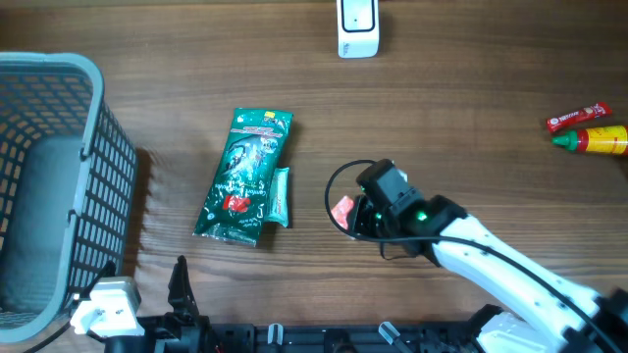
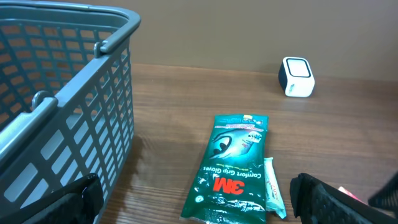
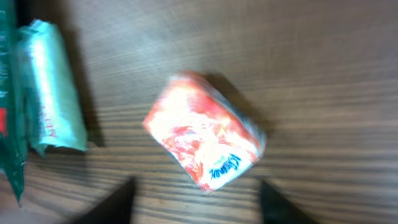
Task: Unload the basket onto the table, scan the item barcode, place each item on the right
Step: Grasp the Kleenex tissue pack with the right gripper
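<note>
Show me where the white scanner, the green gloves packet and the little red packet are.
white scanner (image 1: 359, 25): overhead view, middle of its top face.
green gloves packet (image 2: 231, 165): left wrist view, centre of its printed front.
red packet (image 3: 204, 142): right wrist view, middle of its upper face.

A grey basket (image 1: 110, 172) fills the left edge of the wooden table (image 1: 471, 108). Left of centre lies a green glove pack (image 1: 245, 176), with a pale green packet (image 1: 282, 196) touching its right side. At the far right edge a red bar (image 1: 577, 117) lies just above a yellow bottle (image 1: 599, 141).
</note>
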### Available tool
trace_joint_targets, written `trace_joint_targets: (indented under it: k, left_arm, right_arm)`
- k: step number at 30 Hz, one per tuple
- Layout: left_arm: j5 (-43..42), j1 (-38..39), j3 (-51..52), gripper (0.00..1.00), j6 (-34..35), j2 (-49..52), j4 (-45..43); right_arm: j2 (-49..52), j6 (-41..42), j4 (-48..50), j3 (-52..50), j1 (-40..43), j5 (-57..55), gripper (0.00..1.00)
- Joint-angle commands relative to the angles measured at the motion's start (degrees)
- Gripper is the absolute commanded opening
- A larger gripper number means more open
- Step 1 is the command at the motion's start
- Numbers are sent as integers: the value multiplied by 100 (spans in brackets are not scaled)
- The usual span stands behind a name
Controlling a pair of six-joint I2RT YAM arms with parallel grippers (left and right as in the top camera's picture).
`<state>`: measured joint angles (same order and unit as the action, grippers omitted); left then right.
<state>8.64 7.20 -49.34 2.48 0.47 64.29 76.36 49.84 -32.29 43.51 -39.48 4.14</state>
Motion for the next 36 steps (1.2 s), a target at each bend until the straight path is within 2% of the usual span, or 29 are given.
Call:
trace_joint_targets:
  k: [1, 2, 3, 4, 5, 7, 13, 19, 22, 24, 28, 30, 31, 33, 34, 36]
  left_arm:
    - [-26, -31, -4, 100, 15, -20, -13]
    - [-26, -31, -4, 100, 15, -20, -13]
    - [-26, -31, -4, 100, 15, -20, -13]
    - [-26, -31, -4, 100, 15, -20, -13]
    - [-26, -31, -4, 100, 15, -20, -13]
    - [-26, -31, -4, 100, 15, -20, -13]
    - [-26, -31, -4, 100, 15, -20, -13]
    - [-26, -31, -4, 100, 15, -20, -13]
    - [-26, -31, -4, 100, 15, -20, -13]
    - [-26, -31, -4, 100, 15, -20, -13]
    - [-26, -31, -4, 100, 15, -20, -13]
    - [-26, -31, -4, 100, 15, -20, -13]
    - [-26, -31, -4, 100, 15, -20, -13]
    - [-26, -31, -4, 100, 15, -20, -13]
    - [-26, -31, -4, 100, 15, -20, -13]
    - [-26, -31, -4, 100, 15, -20, -13]
  right_arm:
    - [-514, -1043, -79, 380, 17, -660, 100]
    - [-553, -1014, -76, 380, 17, -531, 97]
    - [-549, -901, -109, 378, 17, -273, 74]
    - [-487, -728, -138, 367, 9, -22, 40]
    - [-413, -586, -140, 356, -20, 170, 25]
    - [-144, -575, -42, 302, -144, 345, 5]
    - [1246, -619, 212, 289, -791, 761, 5]
    - [1408, -275, -131, 315, -581, 684, 4]
    - [1410, -39, -424, 315, -308, 330, 5]
    - [1410, 33, -638, 313, -96, -400, 4]
    - [1408, 127, -494, 315, 461, -1364, 5]
    - [1408, -227, -17, 317, 763, -1283, 9]
    - [1408, -647, 382, 332, 933, -1034, 19]
    - [1408, -946, 568, 492, 1110, -678, 21]
    - [1403, -944, 282, 697, 1150, -570, 20]
    - [1355, -911, -570, 1108, 1147, -568, 4]
